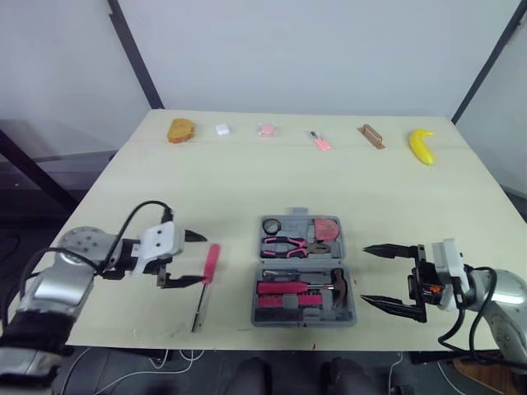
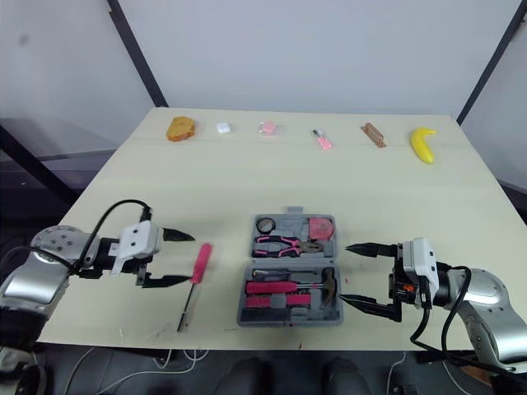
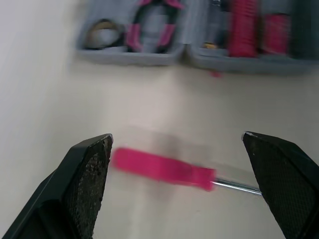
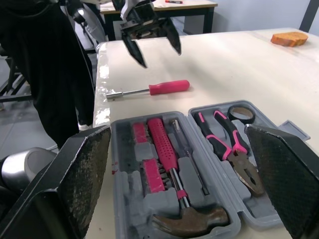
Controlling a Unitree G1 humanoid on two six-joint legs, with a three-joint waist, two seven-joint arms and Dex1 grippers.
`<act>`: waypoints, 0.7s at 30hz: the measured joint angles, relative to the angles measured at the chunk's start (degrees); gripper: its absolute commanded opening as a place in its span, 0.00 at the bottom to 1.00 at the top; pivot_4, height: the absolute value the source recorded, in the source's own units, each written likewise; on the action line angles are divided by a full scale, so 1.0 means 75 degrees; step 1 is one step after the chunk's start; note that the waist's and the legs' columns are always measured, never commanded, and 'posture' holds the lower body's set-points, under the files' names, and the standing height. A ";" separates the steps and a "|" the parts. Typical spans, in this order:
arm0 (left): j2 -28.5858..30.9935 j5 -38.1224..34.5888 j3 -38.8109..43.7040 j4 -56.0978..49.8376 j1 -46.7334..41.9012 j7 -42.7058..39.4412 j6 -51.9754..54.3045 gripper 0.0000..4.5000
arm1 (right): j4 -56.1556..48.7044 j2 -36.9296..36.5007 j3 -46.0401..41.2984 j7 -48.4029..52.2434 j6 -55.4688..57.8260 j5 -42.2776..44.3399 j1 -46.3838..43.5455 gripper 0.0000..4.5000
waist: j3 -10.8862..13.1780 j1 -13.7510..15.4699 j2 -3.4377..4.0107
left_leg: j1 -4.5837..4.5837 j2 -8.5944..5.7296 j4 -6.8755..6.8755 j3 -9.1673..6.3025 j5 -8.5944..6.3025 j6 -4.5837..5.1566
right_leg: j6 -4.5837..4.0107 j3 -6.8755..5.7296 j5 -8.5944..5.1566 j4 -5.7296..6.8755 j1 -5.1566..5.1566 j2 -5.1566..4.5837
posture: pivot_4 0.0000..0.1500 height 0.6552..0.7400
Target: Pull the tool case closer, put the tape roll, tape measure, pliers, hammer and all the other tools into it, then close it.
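Observation:
The grey tool case (image 1: 302, 271) lies open near the table's front edge, holding pink-handled pliers (image 1: 290, 244), a tape roll (image 1: 272, 225), a pink tape measure (image 1: 327, 226), a hammer (image 1: 336, 285) and pink drivers (image 1: 284, 288). A pink-handled screwdriver (image 1: 206, 276) lies on the table left of the case, its metal shaft pointing to the front edge. My left gripper (image 1: 191, 257) is open just left of its handle, the handle (image 3: 162, 169) lying beyond and below the fingertips. My right gripper (image 1: 381, 276) hangs open just right of the case, empty.
Along the table's far edge lie a bread piece (image 1: 181, 131), a white block (image 1: 222, 129), a pink item (image 1: 265, 130), a small pink tool (image 1: 320, 141), a brown block (image 1: 370, 137) and a banana (image 1: 422, 146). The table's front edge (image 1: 247, 336) runs close below the case.

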 measured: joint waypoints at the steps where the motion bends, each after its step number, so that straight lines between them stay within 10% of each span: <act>1: 0.0128 0.0099 -0.0464 0.0382 -0.0484 -0.0356 -0.0549 0.99 | 0.0018 0.0039 0.0008 0.0000 -0.0004 -0.0002 -0.0033 1.00 | 0.0000 0.0025 -0.0001 | -0.0002 0.0001 0.0001 -0.0003 0.0000 0.0000 | 0.0000 0.0001 0.0000 0.0000 0.0000 0.0005 | 1.00 1.00; 11: -0.0289 0.1307 -0.4141 0.4073 -0.3758 -0.0581 -0.4977 0.99 | 0.0281 0.0253 0.0227 0.0026 -0.0196 -0.0144 -0.0198 1.00 | 0.0005 0.0117 -0.0007 | -0.0007 0.0001 0.0010 0.0001 0.0000 0.0001 | 0.0002 0.0009 0.0001 0.0001 -0.0001 0.0010 | 1.00 1.00; 21: -0.1607 0.4080 -0.5102 0.6182 -0.5531 -0.0051 -0.8069 0.99 | 0.0352 0.0317 0.0237 0.0053 -0.0308 -0.0237 -0.0186 1.00 | 0.0011 0.0041 -0.0018 | -0.0013 0.0004 0.0023 -0.0001 0.0000 0.0003 | 0.0011 0.0017 0.0007 -0.0001 0.0000 0.0018 | 1.00 1.00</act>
